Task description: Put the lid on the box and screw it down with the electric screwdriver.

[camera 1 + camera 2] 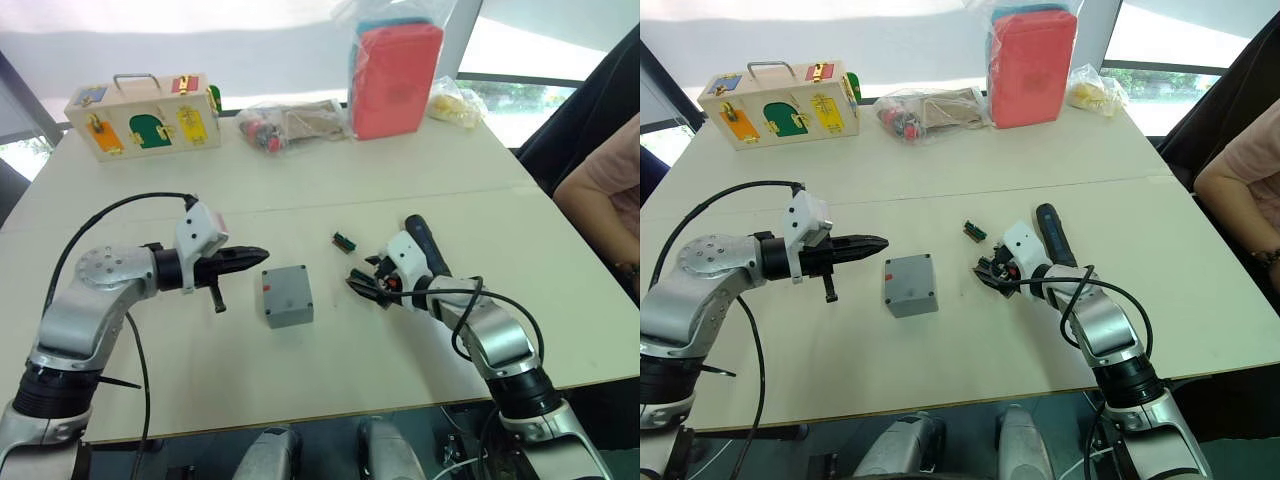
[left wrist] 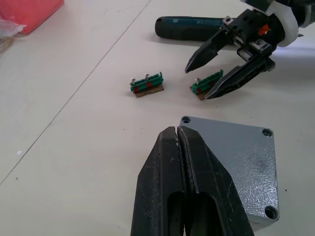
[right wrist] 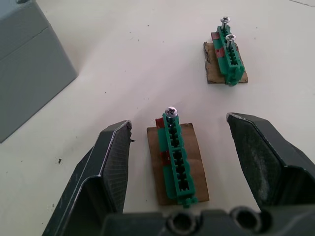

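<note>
The small grey square box (image 1: 287, 296) is seen on the pale table (image 1: 940, 200) with its flat grey lid (image 2: 246, 157) seated on top, a screw hole at each visible corner; a small red mark shows on top at its left edge, and its contents are hidden. It lies just beyond the tips of the left gripper (image 1: 262, 256), whose two black fingers (image 2: 167, 187) are pressed together with nothing between them.

The right gripper (image 3: 179, 142) is spread wide, its fingers to either side of a small green terminal block on a brown card (image 3: 176, 162), which is not touched. One silver screw stands at the far end of that block. A second green terminal block on card (image 3: 226, 61), bearing two screws, lies farther on past the fingertips.

The black pen-shaped electric screwdriver (image 1: 1053, 240) is laid flat on the table close against the outer side of the right gripper's wrist, ungrasped, its long axis running away from the robot; which end carries the bit cannot be told.

At the table's far edge are set a wooden box with coloured doors (image 1: 145, 115), a clear bag of small parts (image 1: 290, 125), a red pack in plastic (image 1: 397, 78) and a bag of yellow pieces (image 1: 455, 105). A person's arm (image 1: 600, 190) is seen at the right edge.
</note>
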